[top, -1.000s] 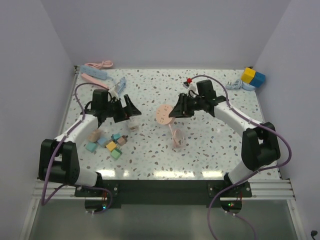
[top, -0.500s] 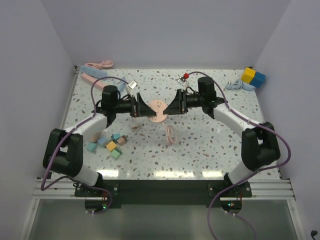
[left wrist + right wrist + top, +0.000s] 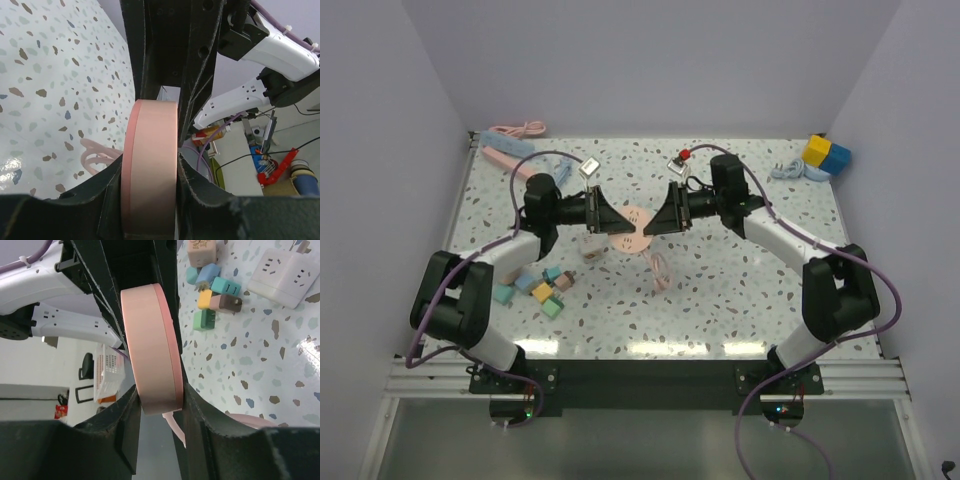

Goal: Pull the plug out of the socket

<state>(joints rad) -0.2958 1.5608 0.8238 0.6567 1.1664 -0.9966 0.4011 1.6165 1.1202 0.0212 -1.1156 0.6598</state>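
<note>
— Status of left pincer?
— Mine is clamped on the pink disc, one finger pressed on each flat face. The disc lies flat between them.
— Right pincer?
— Clamped on the same disc, coming in from the opposite side. Both pincers meet over it, tips facing each other.
— Where's the disc relative to the surface?
— Held up off it, right between the two pincers.
— Plug and socket, which is which?
— Cannot tell. Both wrist views show only a smooth pink rim, though the upper face shows its slots.
— Cable?
— The pink cable drops from under the disc and hangs in a loop just below my right pincer.
— Anything else near?
— A white socket block on the surface just under my left pincer. Small coloured blocks lie below and outward of that pincer, well apart from the disc.
</note>
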